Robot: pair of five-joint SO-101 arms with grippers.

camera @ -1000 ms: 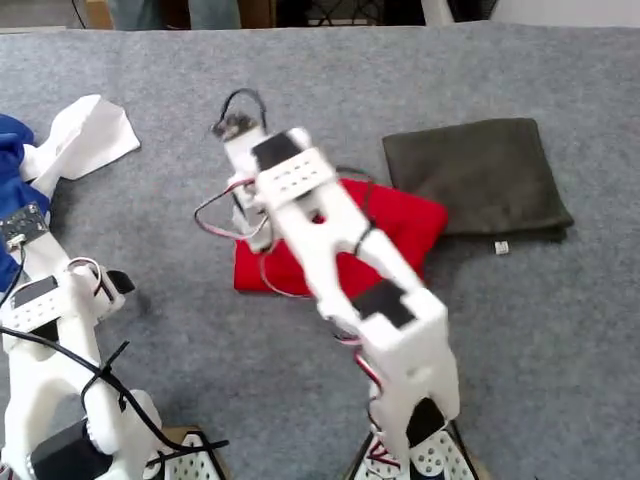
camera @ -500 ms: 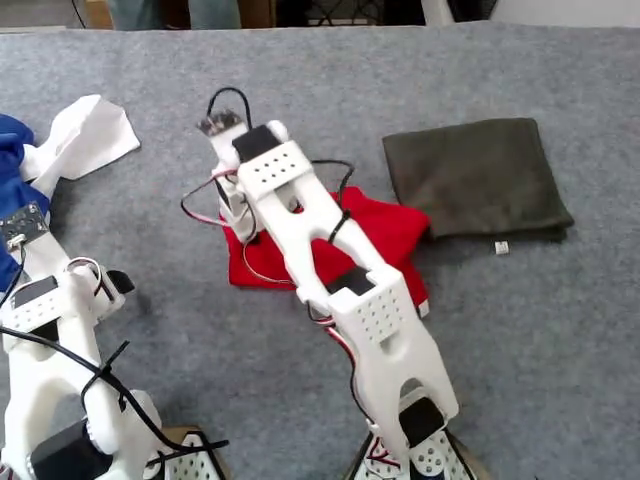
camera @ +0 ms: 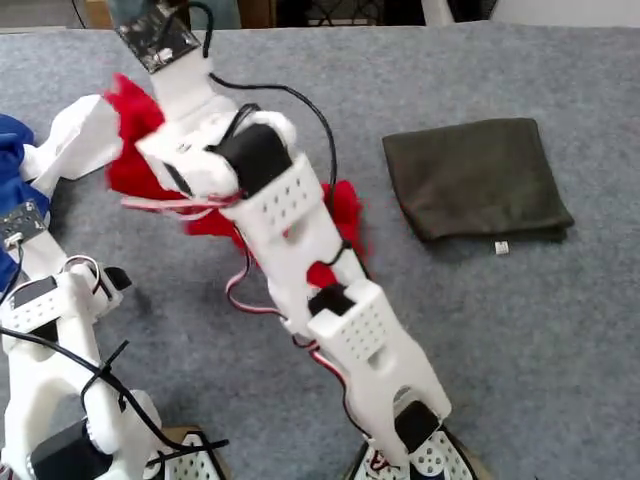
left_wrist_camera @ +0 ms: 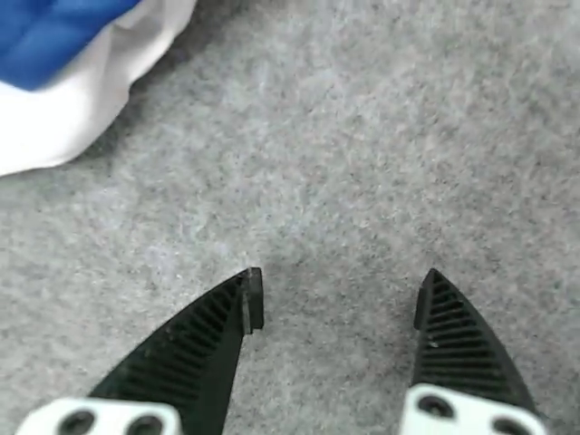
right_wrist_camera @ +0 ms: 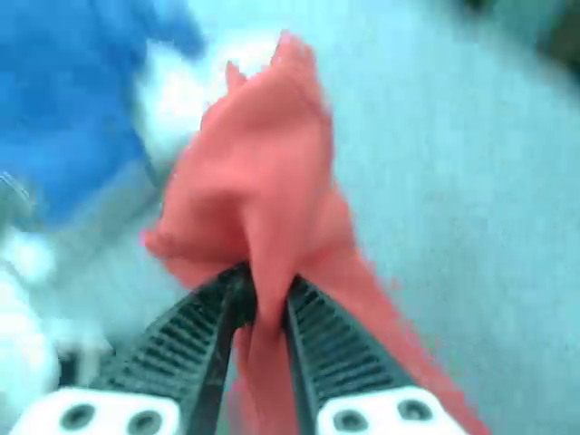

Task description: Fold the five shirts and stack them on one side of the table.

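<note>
My right gripper (right_wrist_camera: 263,292) is shut on a bunched red shirt (right_wrist_camera: 263,172), held up off the table. In the high view the red shirt (camera: 132,165) hangs at the back left, its tail (camera: 340,212) trailing toward the middle under the right arm (camera: 300,250). A dark grey folded shirt (camera: 475,178) lies at the right. A white shirt (camera: 85,135) and a blue shirt (camera: 12,150) lie crumpled at the left edge. My left gripper (left_wrist_camera: 340,294) stands open over bare grey felt, close to the white shirt (left_wrist_camera: 54,127) and blue shirt (left_wrist_camera: 54,32).
The table is covered in grey felt (camera: 560,330). The left arm (camera: 45,320) stands at the front left. The right arm's base (camera: 410,440) sits at the front centre. Bare felt stretches along the front right and behind the dark shirt.
My right gripper has lifted the red shirt off the table's middle and swung it up toward the back left. The left arm has kept still.
</note>
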